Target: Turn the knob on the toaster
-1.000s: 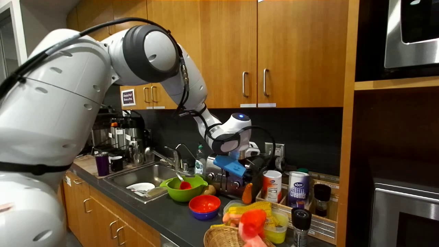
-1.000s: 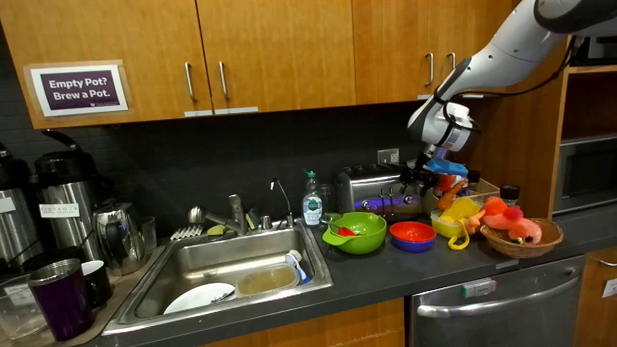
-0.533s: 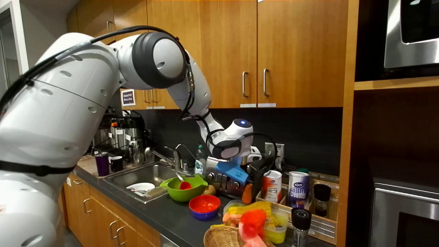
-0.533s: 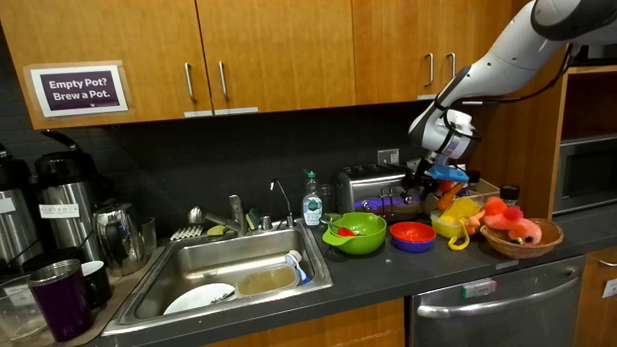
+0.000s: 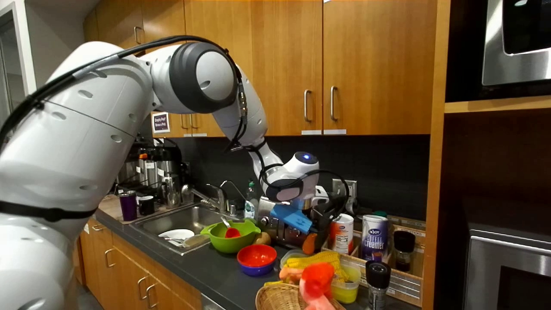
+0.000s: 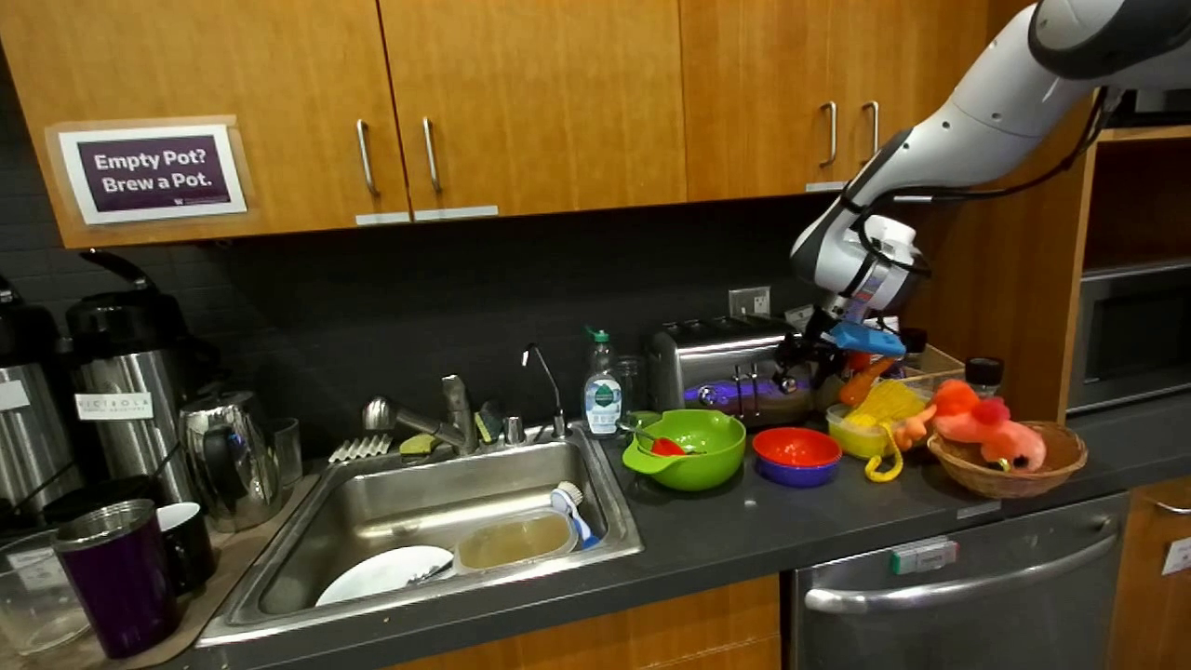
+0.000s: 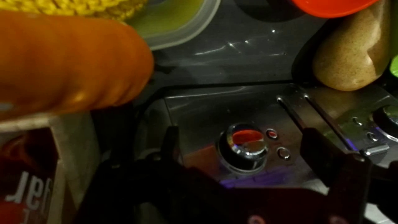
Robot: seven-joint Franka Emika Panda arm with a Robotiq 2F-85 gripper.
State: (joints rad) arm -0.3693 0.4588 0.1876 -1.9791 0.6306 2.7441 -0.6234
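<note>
The toaster, a low shiny silver box with a dark top, stands against the back wall in both exterior views (image 6: 689,368) (image 5: 275,228). In the wrist view its front face (image 7: 199,109) fills the lower middle. A round chrome knob (image 7: 245,144) with a dark base sits on that face. It also shows in an exterior view (image 6: 788,383). My gripper (image 7: 239,135) is open and empty, with one black finger on each side of the knob. In an exterior view the gripper (image 6: 802,363) is at the toaster's right end. Whether a finger touches the knob cannot be told.
An orange carrot-like toy (image 7: 71,62) is close beside the gripper. A wooden box (image 7: 74,155) with canisters stands beside the toaster. A potato (image 7: 348,56), green bowl (image 6: 693,456), red bowl (image 6: 796,448), yellow-filled tub (image 6: 861,437) and basket (image 6: 1005,484) are in front.
My gripper has moved slightly down and to the right in both exterior views, still by the toaster's knob. The orange toy and the yellow-filled tub have shifted slightly.
</note>
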